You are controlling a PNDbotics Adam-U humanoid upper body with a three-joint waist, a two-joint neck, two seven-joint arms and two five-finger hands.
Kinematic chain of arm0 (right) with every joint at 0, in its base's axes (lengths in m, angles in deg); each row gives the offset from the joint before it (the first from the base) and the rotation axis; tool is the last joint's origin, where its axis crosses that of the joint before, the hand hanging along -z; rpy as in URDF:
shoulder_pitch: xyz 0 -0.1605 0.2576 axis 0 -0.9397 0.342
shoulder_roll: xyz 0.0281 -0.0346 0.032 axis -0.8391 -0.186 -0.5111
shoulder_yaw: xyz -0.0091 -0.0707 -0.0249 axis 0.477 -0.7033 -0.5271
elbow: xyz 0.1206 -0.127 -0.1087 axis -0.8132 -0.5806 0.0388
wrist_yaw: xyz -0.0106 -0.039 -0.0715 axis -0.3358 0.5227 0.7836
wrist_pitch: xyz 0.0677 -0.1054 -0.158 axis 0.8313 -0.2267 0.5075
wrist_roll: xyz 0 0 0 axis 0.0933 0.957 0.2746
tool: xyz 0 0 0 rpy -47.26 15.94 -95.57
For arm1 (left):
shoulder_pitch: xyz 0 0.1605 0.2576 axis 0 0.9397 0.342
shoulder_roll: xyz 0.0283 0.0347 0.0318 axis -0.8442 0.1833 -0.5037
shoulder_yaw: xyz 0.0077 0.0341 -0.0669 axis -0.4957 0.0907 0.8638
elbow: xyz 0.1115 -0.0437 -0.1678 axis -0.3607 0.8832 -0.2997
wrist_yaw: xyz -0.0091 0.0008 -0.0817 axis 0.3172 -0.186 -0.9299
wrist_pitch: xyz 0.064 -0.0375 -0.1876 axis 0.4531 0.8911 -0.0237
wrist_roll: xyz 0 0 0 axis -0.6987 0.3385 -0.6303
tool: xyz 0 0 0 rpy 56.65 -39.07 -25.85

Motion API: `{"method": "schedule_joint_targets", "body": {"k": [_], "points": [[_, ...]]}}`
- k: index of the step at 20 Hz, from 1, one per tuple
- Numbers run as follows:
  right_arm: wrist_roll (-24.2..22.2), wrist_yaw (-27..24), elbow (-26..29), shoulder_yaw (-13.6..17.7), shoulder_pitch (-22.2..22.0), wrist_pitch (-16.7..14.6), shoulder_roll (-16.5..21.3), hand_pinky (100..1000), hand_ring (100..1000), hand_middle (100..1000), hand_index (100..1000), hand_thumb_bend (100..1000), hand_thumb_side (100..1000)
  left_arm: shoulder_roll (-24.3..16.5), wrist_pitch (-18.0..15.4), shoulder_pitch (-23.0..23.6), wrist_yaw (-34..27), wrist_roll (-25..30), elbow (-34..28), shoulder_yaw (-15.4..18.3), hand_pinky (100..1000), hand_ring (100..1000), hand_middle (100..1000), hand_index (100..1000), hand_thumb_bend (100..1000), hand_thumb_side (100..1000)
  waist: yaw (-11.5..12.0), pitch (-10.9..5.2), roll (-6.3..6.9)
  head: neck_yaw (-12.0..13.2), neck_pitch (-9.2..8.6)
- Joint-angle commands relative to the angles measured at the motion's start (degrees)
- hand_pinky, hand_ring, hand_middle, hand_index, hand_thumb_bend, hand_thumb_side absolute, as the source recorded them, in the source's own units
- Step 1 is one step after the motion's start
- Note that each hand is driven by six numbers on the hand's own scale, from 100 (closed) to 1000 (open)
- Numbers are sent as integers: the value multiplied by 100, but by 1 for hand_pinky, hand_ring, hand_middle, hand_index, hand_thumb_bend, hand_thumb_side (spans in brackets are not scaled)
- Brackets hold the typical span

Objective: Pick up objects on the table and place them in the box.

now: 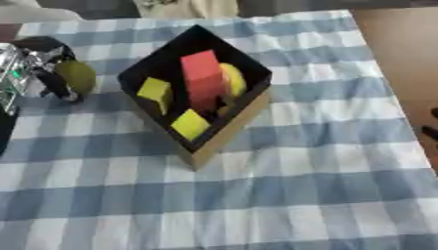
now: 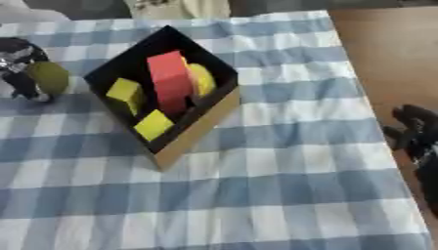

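Observation:
A black-lined cardboard box (image 1: 248, 114) stands turned like a diamond on the blue-and-white checked cloth. Inside it are a tall red block (image 1: 203, 78), a round yellow piece (image 1: 232, 79) behind it and two yellow blocks (image 1: 155, 91) (image 1: 190, 124). At the far left my left hand (image 1: 53, 73) has its fingers curled round an olive-green rounded object (image 1: 78, 76), just left of the box and low over the cloth. My right hand (image 2: 417, 134) shows at the right edge over the table's bare wood, fingers relaxed and holding nothing.
The checked cloth (image 1: 282, 195) covers the table in front of and right of the box. The cloth's right edge runs along bare brown tabletop (image 1: 406, 53). Pale fabric (image 1: 184, 7) lies past the far edge.

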Motion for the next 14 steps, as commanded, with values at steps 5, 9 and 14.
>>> {"method": "schedule_joint_targets", "body": {"k": [5,9,14], "points": [[-11,41,114,42,15,38,41,912,1000,412,843,100,677,-172,99,-67,48,-24,-120,65,735,704,603,705,303,100,-4,-23,-80,-3,-43],[-15,53,114,45,4,53,44,913,1000,412,843,100,676,-209,181,-47,-231,-173,-374,5,722,683,584,690,226,123,-4,-41,-72,-24,-26],[-25,30,114,43,-7,56,76,914,1000,413,844,100,669,-294,204,-104,-320,-200,-985,-123,716,670,570,676,189,104,17,-85,-57,-63,9]]}}
